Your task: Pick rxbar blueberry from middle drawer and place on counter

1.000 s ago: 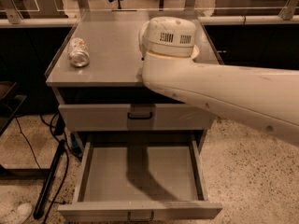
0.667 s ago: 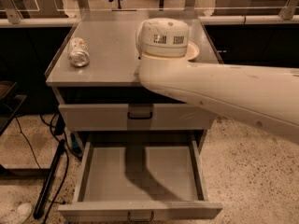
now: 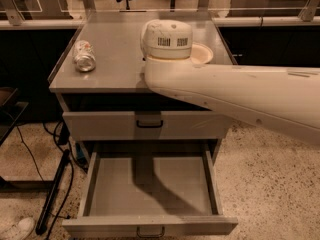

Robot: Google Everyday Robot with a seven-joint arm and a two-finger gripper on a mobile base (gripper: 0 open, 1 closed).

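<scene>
While the drawer [image 3: 175, 196] stood open at six o'clock, the end effector [image 3: 167, 40] hung over the table [image 3: 112, 66] at twelve o'clock; its grip and the snack bar's place could not be told.

thick cream-white arm [image 3: 240, 96], smooth shell widening toward the right edge, faint seam and tiny dark specks along it, rounded end cap [image 3: 167, 31] with two small barcode-like labels [image 3: 164, 42] (print too small to read), gripper hidden beyond the cap, over the counter [image 3: 115, 59]
</scene>
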